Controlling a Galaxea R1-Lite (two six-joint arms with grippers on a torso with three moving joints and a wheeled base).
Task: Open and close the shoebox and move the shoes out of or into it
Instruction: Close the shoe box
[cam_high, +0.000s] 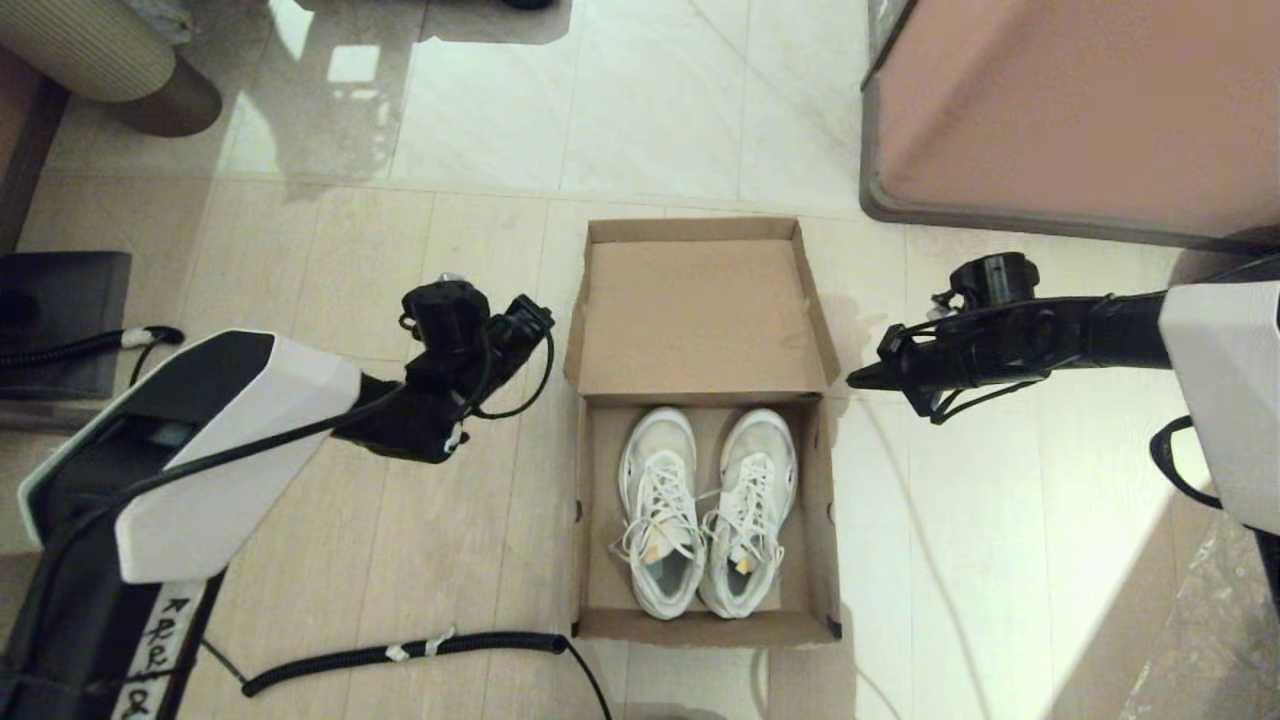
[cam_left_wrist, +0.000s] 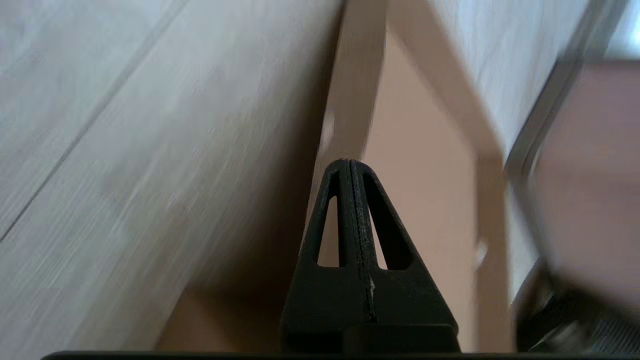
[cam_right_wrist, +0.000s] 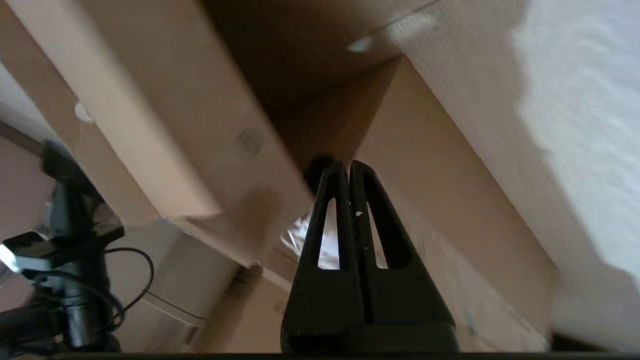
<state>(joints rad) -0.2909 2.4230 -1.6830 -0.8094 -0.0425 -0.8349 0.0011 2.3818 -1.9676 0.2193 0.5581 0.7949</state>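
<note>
The brown cardboard shoebox (cam_high: 583, 520) lies open on the floor in the middle of the head view. Its hinged lid (cam_high: 700, 320) is folded back on the far side. Both white mesh shoes (cam_high: 660, 480) lie side by side inside, toes pointing away from me. My left gripper (cam_high: 538, 314) hovers shut and empty just left of the lid's edge, and its wrist view shows its tips (cam_left_wrist: 348, 162) against the lid (cam_left_wrist: 425, 175). My right gripper (cam_high: 853, 380) is shut and empty beside the box's right wall near the hinge, with its tips (cam_right_wrist: 348, 165) just outside the box (cam_right_wrist: 440, 165).
A large pinkish-brown block with a dark rim (cam_high: 1080, 110) stands at the back right. A black corrugated hose (cam_high: 400, 650) runs along the floor to the left of the box. At the left are a dark block (cam_high: 60, 320) and a ribbed beige round object (cam_high: 100, 50).
</note>
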